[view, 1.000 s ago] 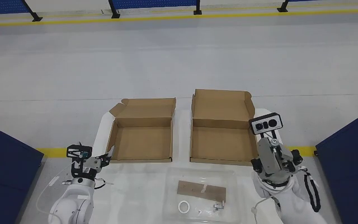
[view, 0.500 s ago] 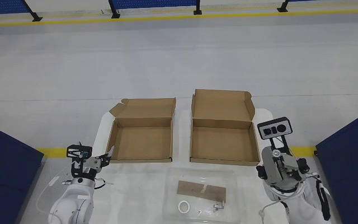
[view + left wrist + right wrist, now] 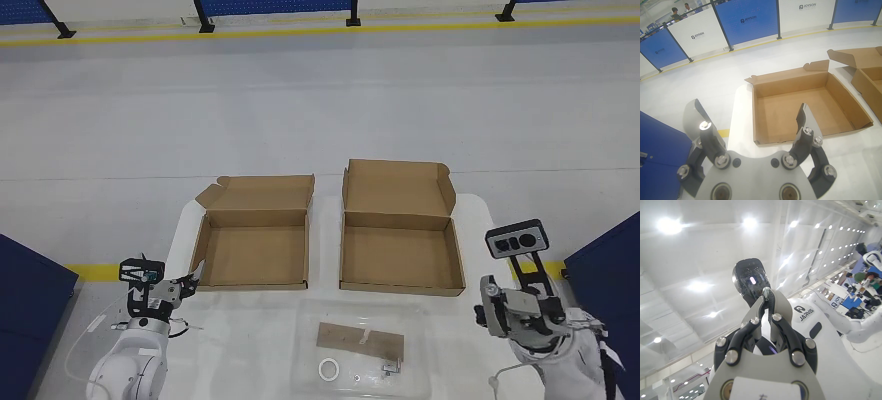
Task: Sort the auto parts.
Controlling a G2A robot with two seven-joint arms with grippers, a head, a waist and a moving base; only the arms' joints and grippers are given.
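The right box (image 3: pixel 398 255), at one o'clock, looked the likely target: the right gripper (image 3: pixel 765 295), held up at four o'clock with fingers closed on what seemed a small threaded part (image 3: pixel 765 290), was best lowered well inside before release. The left gripper (image 3: pixel 750 104), fingers open and empty, hung at eight o'clock. White tabletop (image 3: pixel 240 320); beyond, pale floor (image 3: pixel 300 100) and blue partitions (image 3: pixel 745 20).

The top view looks down at the tabletop (image 3: pixel 240 320); the left wrist view, low, shares its centre-left box (image 3: pixel 255 255); the right wrist view faces the ceiling (image 3: pixel 696 256).
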